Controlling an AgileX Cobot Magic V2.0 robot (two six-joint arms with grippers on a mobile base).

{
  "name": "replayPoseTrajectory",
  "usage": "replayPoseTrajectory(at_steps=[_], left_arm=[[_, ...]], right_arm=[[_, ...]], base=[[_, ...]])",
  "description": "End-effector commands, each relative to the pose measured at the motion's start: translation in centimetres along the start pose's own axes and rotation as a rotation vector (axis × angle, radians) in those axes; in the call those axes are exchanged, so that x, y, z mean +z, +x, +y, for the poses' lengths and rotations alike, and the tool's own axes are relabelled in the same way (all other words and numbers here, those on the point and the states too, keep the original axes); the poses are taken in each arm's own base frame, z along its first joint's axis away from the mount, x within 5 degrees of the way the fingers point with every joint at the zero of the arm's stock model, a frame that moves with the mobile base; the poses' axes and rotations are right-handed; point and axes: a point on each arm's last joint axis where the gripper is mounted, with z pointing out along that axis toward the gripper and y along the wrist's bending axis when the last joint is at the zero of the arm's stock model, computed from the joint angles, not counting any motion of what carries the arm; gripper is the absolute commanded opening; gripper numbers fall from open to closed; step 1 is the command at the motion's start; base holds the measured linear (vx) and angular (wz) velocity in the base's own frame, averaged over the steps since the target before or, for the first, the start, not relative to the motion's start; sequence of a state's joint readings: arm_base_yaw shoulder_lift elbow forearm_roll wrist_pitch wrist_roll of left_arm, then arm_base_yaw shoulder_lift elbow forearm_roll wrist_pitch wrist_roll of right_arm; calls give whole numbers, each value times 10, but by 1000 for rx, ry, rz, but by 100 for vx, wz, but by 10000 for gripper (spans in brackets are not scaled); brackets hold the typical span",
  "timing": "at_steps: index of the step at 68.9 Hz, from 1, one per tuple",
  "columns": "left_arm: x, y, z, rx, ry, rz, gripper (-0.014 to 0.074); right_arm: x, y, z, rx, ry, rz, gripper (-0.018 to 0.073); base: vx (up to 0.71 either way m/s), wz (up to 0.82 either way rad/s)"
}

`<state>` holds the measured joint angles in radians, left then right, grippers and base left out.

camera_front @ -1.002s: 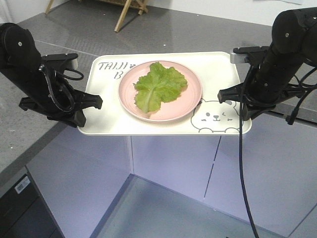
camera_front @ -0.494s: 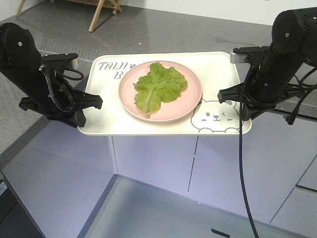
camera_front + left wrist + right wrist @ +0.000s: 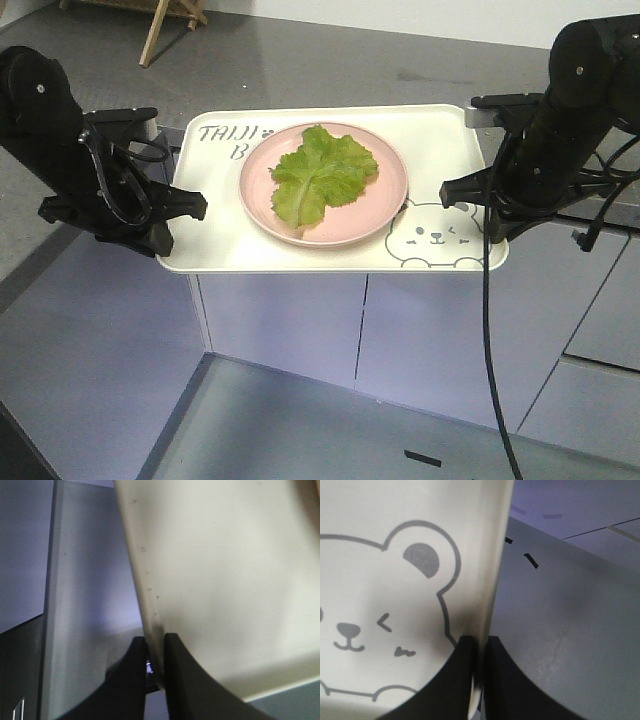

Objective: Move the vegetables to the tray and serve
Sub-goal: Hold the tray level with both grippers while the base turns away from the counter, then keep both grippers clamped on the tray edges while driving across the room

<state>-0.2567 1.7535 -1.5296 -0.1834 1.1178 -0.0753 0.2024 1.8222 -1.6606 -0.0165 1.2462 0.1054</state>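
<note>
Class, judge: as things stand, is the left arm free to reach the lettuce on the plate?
Probably not: the left gripper is shut on the tray, sharing its load with the right gripper, away from the lettuce.

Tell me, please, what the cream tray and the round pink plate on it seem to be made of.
The tray looks like moulded plastic: it is cream-white and smooth with a soft sheen, has a rounded raised rim, and carries a printed grey bear. The plate is an even pink with a satin surface. Plastic or melamine seems likely, though glazed ceramic cannot be ruled out.
</note>
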Motion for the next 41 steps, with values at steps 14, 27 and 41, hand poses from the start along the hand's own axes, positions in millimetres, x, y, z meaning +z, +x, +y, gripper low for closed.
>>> replayPoseTrajectory(at_steps=[14, 27, 41], left_arm=[[-35, -4, -19, 29, 91, -138, -7], [-35, -4, -19, 29, 91, -138, -7], [-35, -4, -19, 29, 91, -138, -7]], right_arm=[[-32, -3, 4, -24, -36, -135, -8], [-32, -3, 4, -23, -37, -135, -8], [-32, -3, 4, -23, -38, -135, -8]], base=[[-2, -11], [-1, -9], [-1, -9]])
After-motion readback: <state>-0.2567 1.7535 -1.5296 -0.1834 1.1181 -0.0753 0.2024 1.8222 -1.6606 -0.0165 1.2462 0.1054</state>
